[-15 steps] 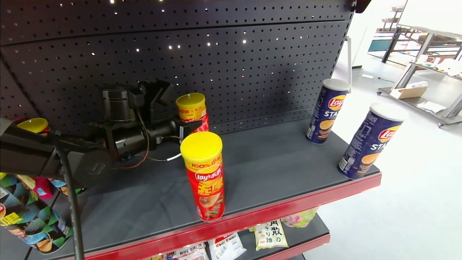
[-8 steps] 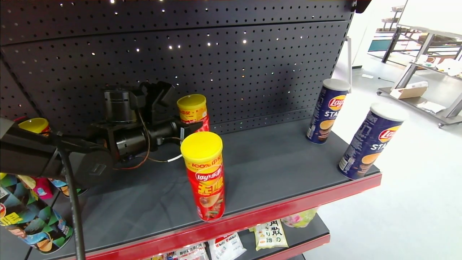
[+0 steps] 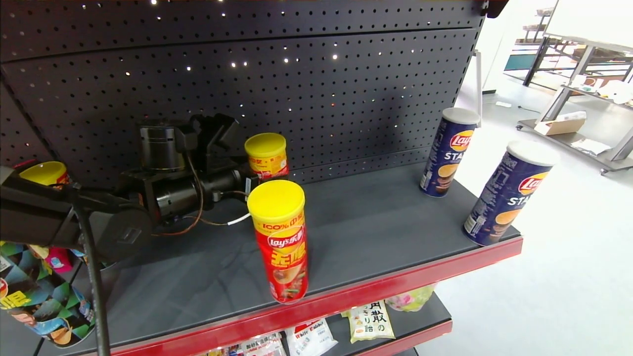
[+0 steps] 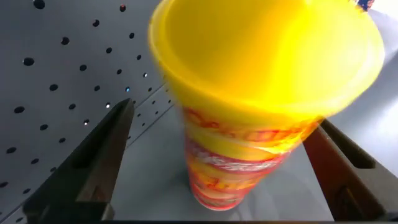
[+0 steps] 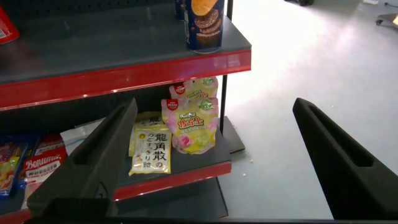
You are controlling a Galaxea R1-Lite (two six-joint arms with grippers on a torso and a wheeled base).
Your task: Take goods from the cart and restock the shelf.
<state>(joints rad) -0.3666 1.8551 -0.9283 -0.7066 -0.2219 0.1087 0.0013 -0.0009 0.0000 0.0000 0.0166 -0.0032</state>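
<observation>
The rear red chip can (image 3: pixel 267 157) stands upright at the back of the shelf (image 3: pixel 376 232), between the spread fingers (image 4: pixel 93 168) of the left gripper (image 4: pixel 225 115), which is released. The right gripper (image 5: pixel 214 124) gapes, empty.

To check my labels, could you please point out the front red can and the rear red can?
front red can (image 3: pixel 282 247), head view, label middle.
rear red can (image 3: pixel 265 142), head view, yellow lid.
</observation>
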